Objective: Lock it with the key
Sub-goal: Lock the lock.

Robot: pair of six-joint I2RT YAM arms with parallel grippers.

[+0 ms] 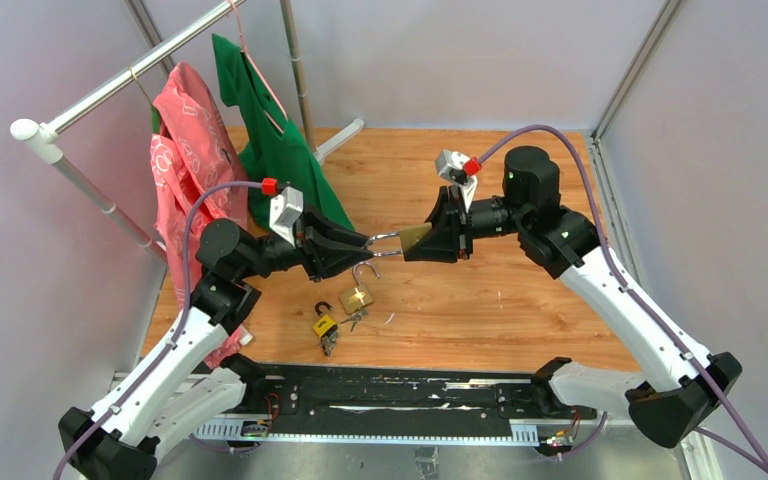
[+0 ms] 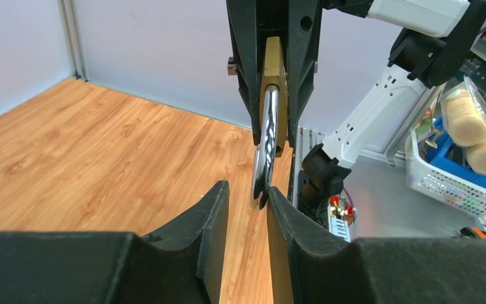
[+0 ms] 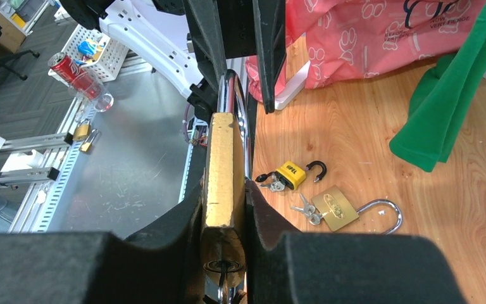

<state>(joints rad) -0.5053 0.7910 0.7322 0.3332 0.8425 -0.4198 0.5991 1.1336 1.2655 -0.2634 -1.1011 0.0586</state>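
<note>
A brass padlock [image 1: 417, 236] hangs in mid-air above the wooden table, with my right gripper [image 1: 412, 241] shut on its body. In the right wrist view the padlock [image 3: 221, 158] is clamped between my right gripper's [image 3: 226, 196] pads, and a key [image 3: 224, 273] sits in the keyhole at its bottom end. The chrome shackle [image 2: 267, 149] points toward my left gripper [image 2: 248, 196], which is open. The shackle's end lies between the left jaws, against one finger, with a gap to the other. From above, my left gripper [image 1: 368, 247] meets the shackle [image 1: 385, 244].
Two other padlocks lie on the table below: a brass one [image 1: 357, 297] with an open shackle and keys, and a yellow one [image 1: 324, 325]. A clothes rack [image 1: 110, 85] at the left holds a pink garment [image 1: 185, 150] and a green one [image 1: 260, 110].
</note>
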